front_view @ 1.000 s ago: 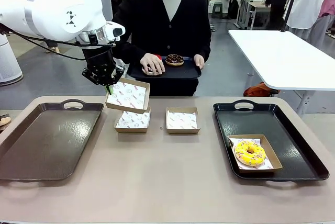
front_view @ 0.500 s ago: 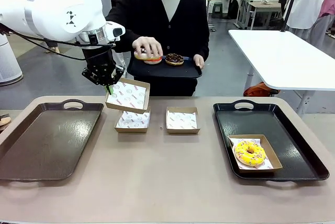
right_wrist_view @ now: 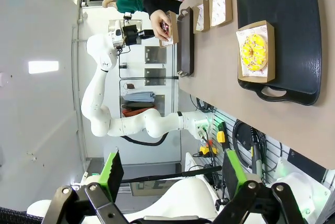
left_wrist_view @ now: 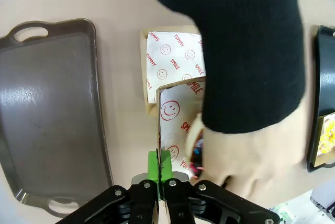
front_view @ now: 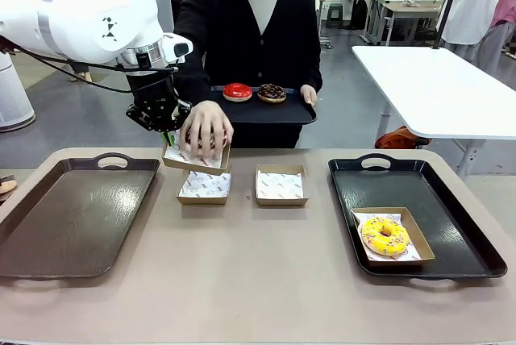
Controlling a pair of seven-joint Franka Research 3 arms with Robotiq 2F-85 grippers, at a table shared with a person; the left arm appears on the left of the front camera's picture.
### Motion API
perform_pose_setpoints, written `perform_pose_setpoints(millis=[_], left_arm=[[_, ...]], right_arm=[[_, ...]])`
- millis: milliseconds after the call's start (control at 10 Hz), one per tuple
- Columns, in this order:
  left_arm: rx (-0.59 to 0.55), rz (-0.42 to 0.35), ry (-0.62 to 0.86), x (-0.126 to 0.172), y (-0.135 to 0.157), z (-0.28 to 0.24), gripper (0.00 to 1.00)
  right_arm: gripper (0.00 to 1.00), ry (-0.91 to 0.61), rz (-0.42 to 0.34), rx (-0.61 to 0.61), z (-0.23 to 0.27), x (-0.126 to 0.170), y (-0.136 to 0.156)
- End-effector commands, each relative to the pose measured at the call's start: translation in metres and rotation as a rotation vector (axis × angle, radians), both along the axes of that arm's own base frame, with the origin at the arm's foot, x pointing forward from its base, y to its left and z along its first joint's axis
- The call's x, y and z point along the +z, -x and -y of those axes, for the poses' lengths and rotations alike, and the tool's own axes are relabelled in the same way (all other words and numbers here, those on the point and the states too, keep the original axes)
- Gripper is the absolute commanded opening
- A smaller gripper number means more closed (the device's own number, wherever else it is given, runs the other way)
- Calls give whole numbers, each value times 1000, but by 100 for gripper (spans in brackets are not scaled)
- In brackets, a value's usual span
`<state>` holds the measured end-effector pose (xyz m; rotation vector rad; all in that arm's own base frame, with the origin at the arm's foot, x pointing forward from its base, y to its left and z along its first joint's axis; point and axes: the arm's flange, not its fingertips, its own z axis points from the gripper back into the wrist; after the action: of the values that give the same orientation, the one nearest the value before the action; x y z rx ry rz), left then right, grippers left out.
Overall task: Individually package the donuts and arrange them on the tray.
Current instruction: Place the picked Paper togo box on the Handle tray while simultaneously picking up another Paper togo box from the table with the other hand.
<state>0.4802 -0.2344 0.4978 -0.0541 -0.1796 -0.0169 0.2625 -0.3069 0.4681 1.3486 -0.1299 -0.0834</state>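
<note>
My left gripper (front_view: 168, 135) is shut on the edge of a paper-lined cardboard box (front_view: 196, 164), holding it above the table. A person's hand (front_view: 205, 129) is pressed into this box. In the left wrist view a dark donut with pink sprinkles (left_wrist_view: 197, 148) peeks from under the hand (left_wrist_view: 246, 169), beside my shut green pads (left_wrist_view: 153, 167). The person's other hand holds a small dark tray (front_view: 262, 110) with a red donut (front_view: 237, 91) and a chocolate donut (front_view: 272, 93). A yellow donut (front_view: 385, 236) sits boxed on the right black tray (front_view: 451, 208). My right gripper (right_wrist_view: 172, 174) is open, far from the table.
Two empty lined boxes (front_view: 204, 186) (front_view: 280, 184) lie mid-table below the held box. An empty brown tray (front_view: 72, 216) takes up the left side. The near table strip is bare. A white table (front_view: 435, 87) stands behind on the right.
The person's hand left the hand-held tray and came down into the box in my left gripper, uncovering the red donut. Neither arm moved.
</note>
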Motion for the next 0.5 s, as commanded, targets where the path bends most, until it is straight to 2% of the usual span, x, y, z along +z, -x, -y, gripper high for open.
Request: perform_pose_setpoints(millis=[0, 400], left_arm=[[3, -4, -6, 3, 3, -2, 0], [3, -4, -6, 3, 3, -2, 0]], right_arm=[[100, -1, -1, -1, 1, -1, 1], [100, -1, -1, -1, 1, -1, 1]])
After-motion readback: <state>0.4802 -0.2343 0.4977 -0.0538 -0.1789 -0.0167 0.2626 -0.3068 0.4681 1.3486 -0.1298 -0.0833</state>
